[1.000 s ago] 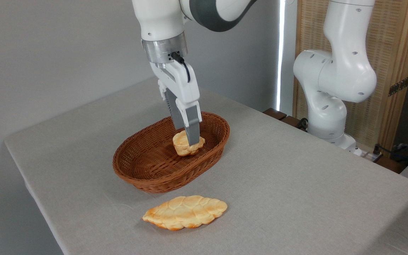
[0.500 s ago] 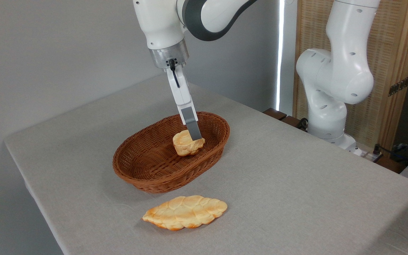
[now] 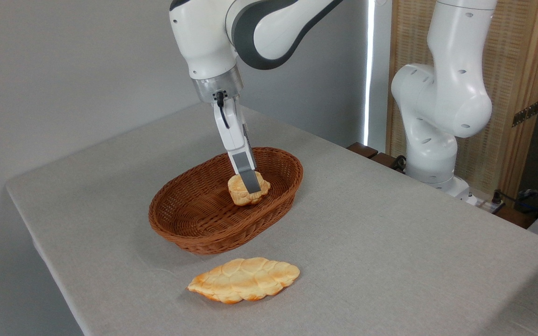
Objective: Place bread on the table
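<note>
A light grey cloth covers the counter [image 3: 390,261], which has rounded corners and runs from the lower foreground back toward a plain grey wall. Nearest the camera, a flat braided loaf [image 3: 244,279] lies on the cloth, its long axis running left to right with a slight upward tilt at the right end. Just behind it, not touching, sits a brown oval wicker basket [image 3: 189,224], its long axis running from near left to far right.

The bread [image 3: 243,191], a small round golden-tan bun, rests inside the basket toward its far right end, lumpy top facing up; it is too round to show a clear long axis. The pincer [image 3: 250,185] reaches down into the basket and meets the bun, seen nearly edge-on, with one grey finger [image 3: 246,175] lying across the front of the bun. Whether it is clamped on the bun or merely set around it cannot be told from this angle.

Farther back on the right stands the white arm base [image 3: 430,158], in front of a woven wooden-framed screen [image 3: 521,70], with a bright vertical strip of light [image 3: 368,70] to the left of the screen.
</note>
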Robot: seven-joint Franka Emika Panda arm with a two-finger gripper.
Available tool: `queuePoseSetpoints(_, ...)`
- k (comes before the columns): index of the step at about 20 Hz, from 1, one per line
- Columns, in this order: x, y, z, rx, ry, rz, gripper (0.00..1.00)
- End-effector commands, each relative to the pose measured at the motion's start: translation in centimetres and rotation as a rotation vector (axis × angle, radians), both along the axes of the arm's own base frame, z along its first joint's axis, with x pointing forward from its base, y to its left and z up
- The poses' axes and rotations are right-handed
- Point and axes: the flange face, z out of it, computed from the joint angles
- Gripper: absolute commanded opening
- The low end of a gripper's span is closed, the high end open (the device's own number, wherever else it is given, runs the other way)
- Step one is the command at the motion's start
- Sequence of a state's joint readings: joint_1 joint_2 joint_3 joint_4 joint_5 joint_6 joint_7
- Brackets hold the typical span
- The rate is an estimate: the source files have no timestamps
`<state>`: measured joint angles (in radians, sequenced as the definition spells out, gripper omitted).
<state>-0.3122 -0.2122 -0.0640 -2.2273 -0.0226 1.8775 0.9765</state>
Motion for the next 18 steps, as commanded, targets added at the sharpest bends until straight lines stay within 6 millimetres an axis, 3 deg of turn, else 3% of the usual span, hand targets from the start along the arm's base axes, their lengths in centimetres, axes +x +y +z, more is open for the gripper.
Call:
queuePoseSetpoints(1,0.37,-0.17,-0.38,-0.011,-0.022,-0.019,1.00)
queuePoseSetpoints(8,0.56,-0.22,-1.02,-0.008,-0.018,-0.018,0.99)
queuePoseSetpoints(10,0.61,-0.16,-1.09,-0.008,-0.016,-0.016,0.74)
queuePoseSetpoints(11,0.62,-0.17,-1.16,-0.008,-0.015,-0.016,0.66)
queuePoseSetpoints(18,0.64,-0.18,-1.02,-0.009,-0.018,-0.016,0.66)
